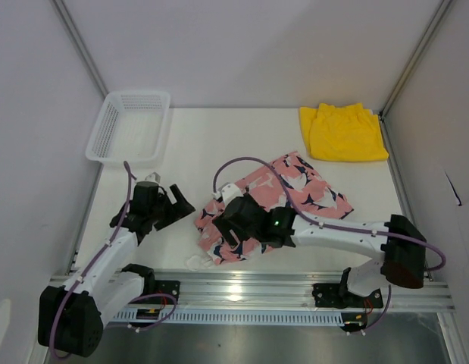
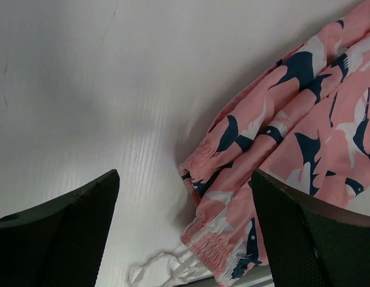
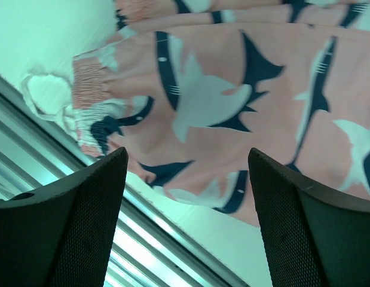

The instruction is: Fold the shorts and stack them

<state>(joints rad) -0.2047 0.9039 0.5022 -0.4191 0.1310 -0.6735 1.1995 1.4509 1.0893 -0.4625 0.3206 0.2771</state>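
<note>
**Left tool**: jaws stand wide apart with nothing between them. Its two dark, mesh-textured fingers hang over bare worktop. It sits just left of the pink shorts in the top view, close to their gathered waistband edge but not touching the cloth.

**Right tool**: jaws also stand wide apart and hold nothing. Its fingers hover directly above the near-left part of the pink shorts, with printed cloth filling the gap between them. Whether the tips brush the fabric cannot be told.

**Pink shorts**: soft cloth with a navy-and-white fish-like print. They lie rumpled and unfolded on the middle of the worktop, running from the near left to the far right. The elastic waistband is at their near-left end.

**Drawstring**: a white cord that trails loose from the waistband of the pink shorts onto the worktop at their near-left corner.

**Yellow shorts**: plain bright yellow and lying flat in a roughly square shape. They are beyond the pink shorts towards the far right corner, apart from them.

**Basket**: white plastic mesh, well apart from the pink shorts at the far left.

**Metal rail**: runs along the near edge, just beyond the near side of the pink shorts.
</note>
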